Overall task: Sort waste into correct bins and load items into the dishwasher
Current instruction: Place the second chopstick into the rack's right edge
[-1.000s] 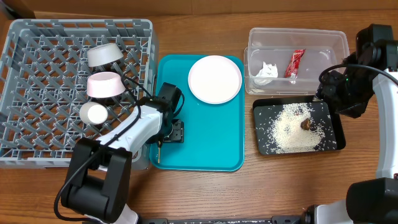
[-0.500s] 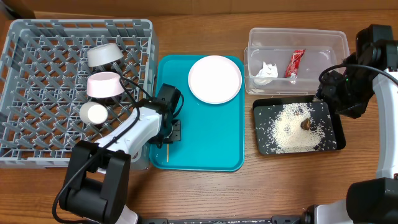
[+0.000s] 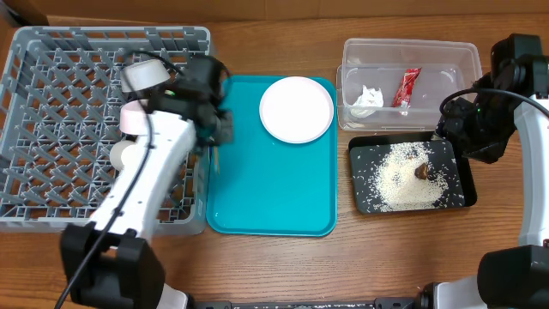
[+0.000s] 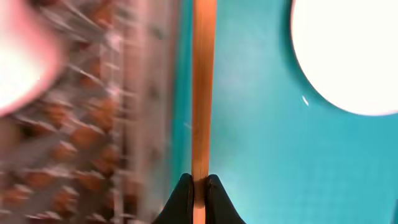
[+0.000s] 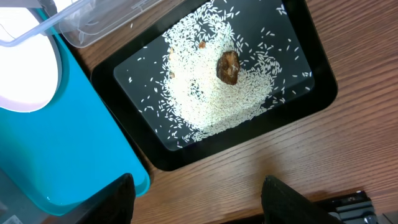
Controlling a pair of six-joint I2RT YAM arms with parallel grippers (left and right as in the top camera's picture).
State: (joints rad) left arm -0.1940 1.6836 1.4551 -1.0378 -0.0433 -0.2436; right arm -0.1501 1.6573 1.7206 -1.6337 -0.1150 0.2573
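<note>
Lifted off the teal tray (image 3: 274, 189), the left gripper (image 4: 198, 180) hovers beside the rack (image 3: 111, 32), pinching one chopstick (image 4: 202, 93) that juts ahead of its fingertips. Light, stiff, slick wood likely pivots; hold nearer mid-length.

Flat teal tray (image 3: 274, 189), lying on a brown wooden table (image 3: 386, 257), near its middle

Thin wooden chopstick (image 4: 201, 93) pinched in the left fingers (image 4: 180, 202) over the teal tray's (image 3: 274, 189) left edge; round white plate (image 3: 296, 109) flat on the tray's far-right corner.
</note>
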